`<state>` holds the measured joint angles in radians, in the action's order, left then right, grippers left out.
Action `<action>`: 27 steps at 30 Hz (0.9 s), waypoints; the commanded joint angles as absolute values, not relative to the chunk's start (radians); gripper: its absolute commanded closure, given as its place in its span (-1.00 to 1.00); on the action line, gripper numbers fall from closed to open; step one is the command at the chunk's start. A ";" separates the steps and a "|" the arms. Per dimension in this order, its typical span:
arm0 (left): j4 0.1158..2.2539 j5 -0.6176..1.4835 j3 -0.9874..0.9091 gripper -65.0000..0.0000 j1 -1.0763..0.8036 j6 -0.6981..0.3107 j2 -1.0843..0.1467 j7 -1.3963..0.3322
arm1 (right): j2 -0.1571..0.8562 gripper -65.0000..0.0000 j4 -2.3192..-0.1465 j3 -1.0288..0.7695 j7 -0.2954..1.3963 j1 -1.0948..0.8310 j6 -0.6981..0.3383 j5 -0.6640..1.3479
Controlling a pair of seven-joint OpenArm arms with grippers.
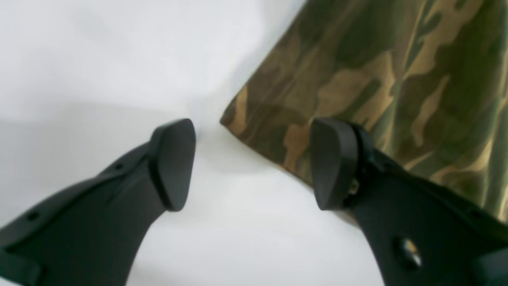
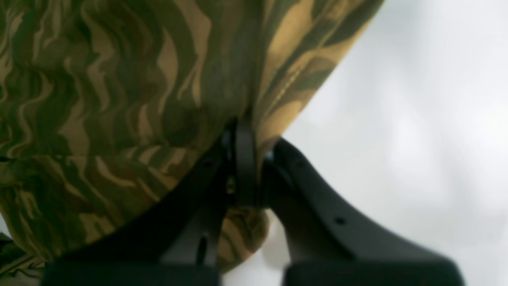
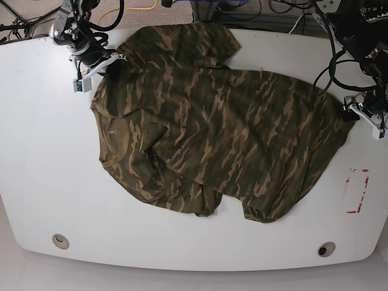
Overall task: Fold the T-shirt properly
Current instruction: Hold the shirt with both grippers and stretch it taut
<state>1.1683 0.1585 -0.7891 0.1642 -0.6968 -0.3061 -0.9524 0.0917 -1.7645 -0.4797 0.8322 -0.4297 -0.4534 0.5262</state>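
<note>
Two arms in play, one on each end of the T-shirt (image 3: 212, 133), which we see spread over the middle of the white table (image 3: 48, 182): collar toward the base view's left, hem toward its right, one sleeve flopped up at the top edge, lower half bunched into folds. Right gripper (image 2: 254, 159) is at the shoulder end, top-left in the base view; we read its jaws as fully closed, with a pinch of camo cloth caught between them and fabric draped over and around the fingers (image 2: 317, 206). Left gripper (image 1: 254, 163) is at the hem end, far right in the base view; jaws stand wide apart with nothing between them. One fingertip (image 1: 333, 159) sits over the shirt's edge, the other (image 1: 174, 159) over bare table, and the cloth's corner lies just ahead of the gap. We can't tell whether that fingertip touches the cloth. Red-outlined rectangle (image 3: 357, 191) is marked on the table near the hem side, apart from the shirt.
</note>
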 commanded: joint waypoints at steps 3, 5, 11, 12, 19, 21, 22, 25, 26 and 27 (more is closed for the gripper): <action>1.182 0.174 -0.754 -0.27 0.177 -0.698 -0.321 -0.940 | 0.099 1.00 -1.781 -0.484 0.816 -0.427 -0.463 0.539; 1.182 0.174 -0.743 -0.27 0.173 -0.698 -0.321 -0.940 | 0.099 1.00 -1.781 -0.484 0.816 -0.426 -0.463 0.539; 1.182 0.174 -0.740 -0.26 0.162 -0.698 -0.305 -0.940 | 0.099 1.00 -1.778 -0.484 0.814 -0.418 -0.463 0.539; 1.182 0.174 -0.737 -0.26 0.162 -0.698 -0.303 -0.940 | 0.099 1.00 -1.778 -0.484 0.814 -0.414 -0.463 0.539; 1.181 0.174 -0.734 0.00 0.156 -0.698 -0.298 -0.937 | 0.099 1.00 -1.776 -0.486 0.814 -0.407 -0.467 0.539; 1.181 0.174 -0.734 0.20 0.159 -0.698 -0.295 -0.935 | 0.099 1.00 -1.776 -0.486 0.814 -0.406 -0.467 0.539; 1.181 0.174 -0.734 0.31 0.160 -0.698 -0.286 -0.935 | 0.099 1.00 -1.776 -0.486 0.814 -0.406 -0.467 0.538; 1.181 0.171 -0.734 0.47 0.160 -0.698 -0.274 -0.934 | 0.099 1.00 -1.776 -0.486 0.814 -0.406 -0.467 0.538; 1.181 0.171 -0.736 0.50 0.160 -0.698 -0.274 -0.934 | 0.099 1.00 -1.776 -0.486 0.814 -0.406 -0.467 0.538; 1.181 0.171 -0.736 0.53 0.160 -0.698 -0.274 -0.934 | 0.099 1.00 -1.776 -0.486 0.814 -0.406 -0.467 0.538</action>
